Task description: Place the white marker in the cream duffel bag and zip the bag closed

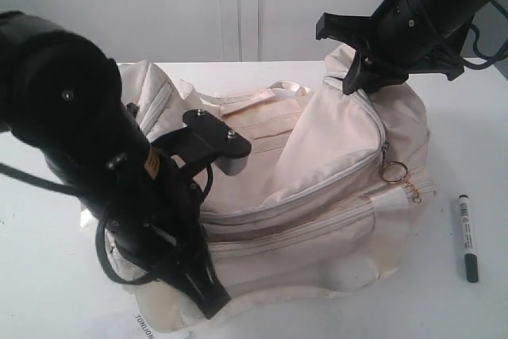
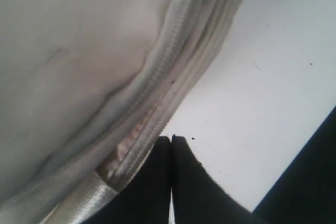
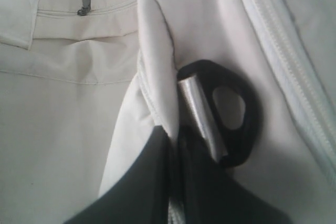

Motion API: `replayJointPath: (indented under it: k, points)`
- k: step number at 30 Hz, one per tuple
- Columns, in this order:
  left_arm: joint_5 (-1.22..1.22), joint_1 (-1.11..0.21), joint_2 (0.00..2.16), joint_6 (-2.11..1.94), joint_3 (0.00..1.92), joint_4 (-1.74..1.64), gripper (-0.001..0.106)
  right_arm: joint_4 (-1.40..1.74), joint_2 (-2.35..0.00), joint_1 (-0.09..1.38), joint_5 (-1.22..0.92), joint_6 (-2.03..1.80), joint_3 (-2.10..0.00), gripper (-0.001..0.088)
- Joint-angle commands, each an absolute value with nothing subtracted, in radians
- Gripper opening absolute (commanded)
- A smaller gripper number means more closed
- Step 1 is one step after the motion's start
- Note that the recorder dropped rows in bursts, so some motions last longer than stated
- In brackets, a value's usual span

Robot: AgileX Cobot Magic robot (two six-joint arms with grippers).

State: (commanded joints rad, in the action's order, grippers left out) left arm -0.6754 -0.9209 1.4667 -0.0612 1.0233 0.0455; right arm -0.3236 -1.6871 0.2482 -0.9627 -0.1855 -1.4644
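Note:
The cream duffel bag (image 1: 317, 164) lies in the middle of the white table, its top gaping open. The white marker (image 1: 467, 237) lies on the table to the bag's right, dark cap towards the front, apart from both grippers. My right gripper (image 1: 359, 78) is up at the bag's right end, shut on a fold of the bag's fabric (image 3: 152, 77) beside a black strap ring (image 3: 247, 114). My left gripper (image 1: 208, 295) is up at the bag's front left corner. Its jaws (image 2: 171, 139) are shut beside the zip seam (image 2: 163, 77), with nothing seen between them.
A gold ring zip pull (image 1: 393, 171) hangs on the bag's right side. Pale webbing handles (image 1: 278, 89) lie across the top. A white paper tag (image 1: 147, 325) sticks out at the front left. The left arm (image 1: 71, 117) hides the bag's left part. The table edge (image 2: 315, 182) is near the left gripper.

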Motion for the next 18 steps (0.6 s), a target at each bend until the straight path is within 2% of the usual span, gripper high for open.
replayJointPath:
  k: [6, 11, 18]
  points:
    - [-0.618, -0.919, 1.468, -0.367, 0.979, -0.334, 0.0, -0.324, -1.687, 0.248, -0.963, -0.185, -1.464, 0.0]
    - [-0.534, -0.919, 1.468, -0.431, 0.979, -0.402, 0.0, -0.325, -1.687, 0.248, -0.97, -0.185, -1.464, 0.0]
    - [-0.557, -0.913, 1.492, -0.558, 0.979, -0.588, 0.0, -0.336, -1.687, 0.248, -0.982, -0.187, -1.464, 0.0]
